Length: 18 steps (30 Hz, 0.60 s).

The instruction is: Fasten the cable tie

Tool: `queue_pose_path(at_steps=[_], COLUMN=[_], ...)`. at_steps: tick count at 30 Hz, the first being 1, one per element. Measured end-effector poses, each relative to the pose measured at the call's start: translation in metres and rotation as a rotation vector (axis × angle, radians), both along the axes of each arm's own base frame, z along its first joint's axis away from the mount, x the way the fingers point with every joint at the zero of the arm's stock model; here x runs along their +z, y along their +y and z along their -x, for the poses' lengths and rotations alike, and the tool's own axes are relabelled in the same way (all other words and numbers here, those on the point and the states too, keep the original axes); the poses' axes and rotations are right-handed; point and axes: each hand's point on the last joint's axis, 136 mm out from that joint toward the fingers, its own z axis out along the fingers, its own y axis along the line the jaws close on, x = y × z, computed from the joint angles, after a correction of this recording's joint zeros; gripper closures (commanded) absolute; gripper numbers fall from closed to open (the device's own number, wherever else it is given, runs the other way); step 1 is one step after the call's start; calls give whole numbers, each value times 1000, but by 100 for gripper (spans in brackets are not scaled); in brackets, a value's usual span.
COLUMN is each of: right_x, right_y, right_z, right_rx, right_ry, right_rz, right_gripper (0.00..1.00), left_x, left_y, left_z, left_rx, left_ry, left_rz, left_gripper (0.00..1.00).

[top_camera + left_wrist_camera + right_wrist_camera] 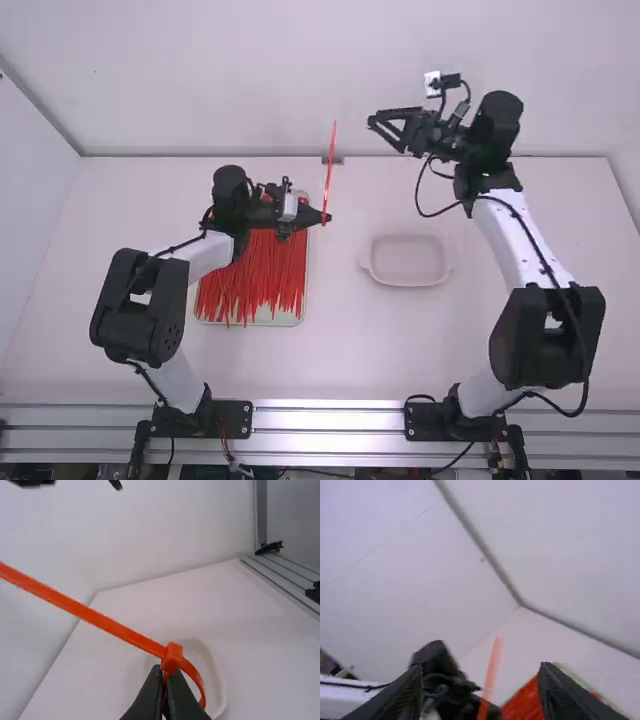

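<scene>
left jaws pinched, right jaws spread

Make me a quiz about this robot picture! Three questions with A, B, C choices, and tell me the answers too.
1. Where is the pile of spare ties?
A. In a blue bucket
B. On a flat tray on the table
C. Hanging on the wall

2. What colour is the cable tie in the left gripper?
A. Blue
B. Green
C. Red

3. How is the right gripper?
A. Open
B. Shut on a tie
C. Shut on a spoon

Answers:
1 B: the pile lies spread over the flat tray beside the left arm.
2 C: the strap pinched in the shut fingers is red.
3 A: its fingers stand wide apart with nothing between them.
</scene>
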Motion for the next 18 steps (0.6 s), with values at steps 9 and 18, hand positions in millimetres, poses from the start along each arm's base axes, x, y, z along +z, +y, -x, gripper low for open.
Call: queue_pose_path(at_steps=[9, 18], right_x=[-31, -44], right_y=[-44, 5], right_z=[-3, 22], right_rx=[-35, 109], right_ry=[182, 189], right_rz=[12, 53], right_gripper=[28, 28], left_x=[25, 54], left_y=[0, 2], left_z=[-4, -4], left_rx=[23, 46], left_ry=[-41, -62], left_rz=[44, 102], left_gripper=[98, 98])
